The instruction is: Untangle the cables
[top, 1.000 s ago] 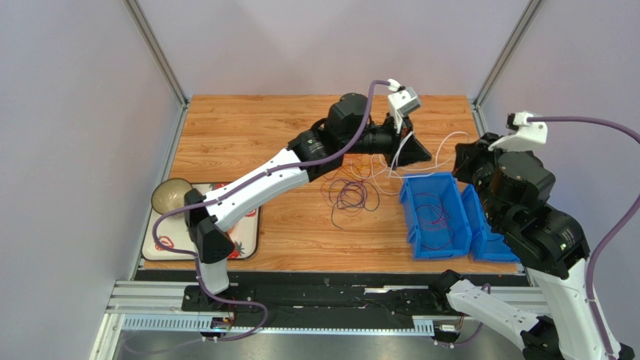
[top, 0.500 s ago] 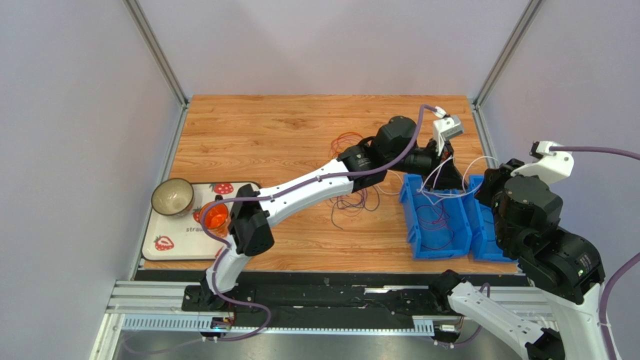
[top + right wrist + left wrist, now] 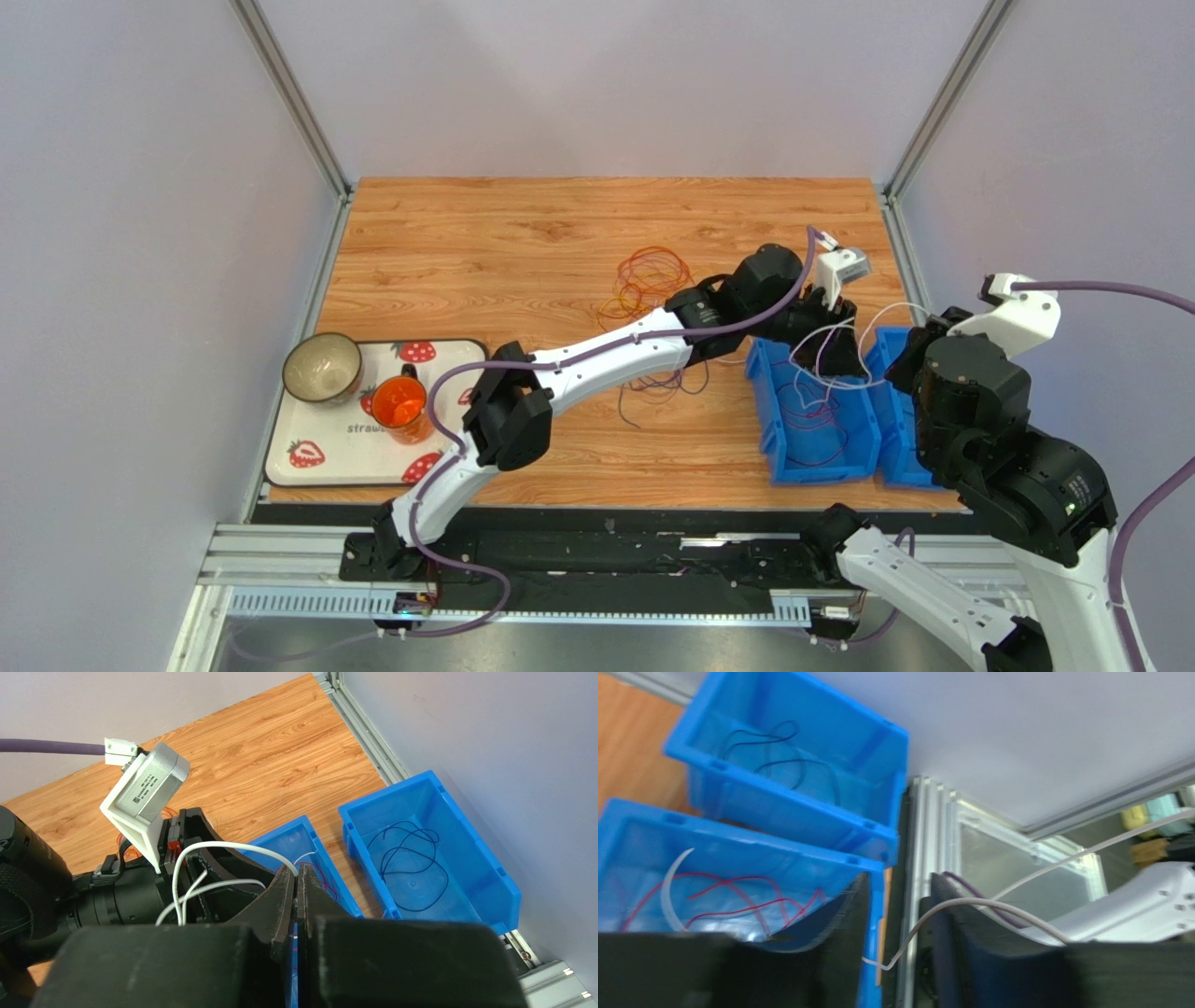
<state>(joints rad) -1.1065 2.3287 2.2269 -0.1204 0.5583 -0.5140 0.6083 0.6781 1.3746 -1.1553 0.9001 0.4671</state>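
Note:
A white cable [image 3: 859, 332] runs between my two grippers above the left blue bin [image 3: 769, 420]. My left gripper [image 3: 835, 357] hangs over that bin. In the left wrist view its jaws [image 3: 899, 889] stand apart, and the white cable [image 3: 962, 906] passes through the gap and drapes over one finger. My right gripper [image 3: 898, 357] is shut on the white cable [image 3: 231, 847] at its fingertips [image 3: 296, 875]. Orange loops [image 3: 648, 269] and purple loops [image 3: 659, 378] lie on the table. Red cables [image 3: 724, 882] lie in the left bin.
A second blue bin [image 3: 484, 875] holding a dark cable [image 3: 407, 857] stands right of the first, near the table's right edge. A strawberry tray [image 3: 302, 455] with a bowl [image 3: 320, 367] and an orange cup [image 3: 399, 403] sits at the front left.
My left arm has moved a little right and nearer, from just behind the left bin to over it, with the white cable. My right gripper has drawn back to the right.

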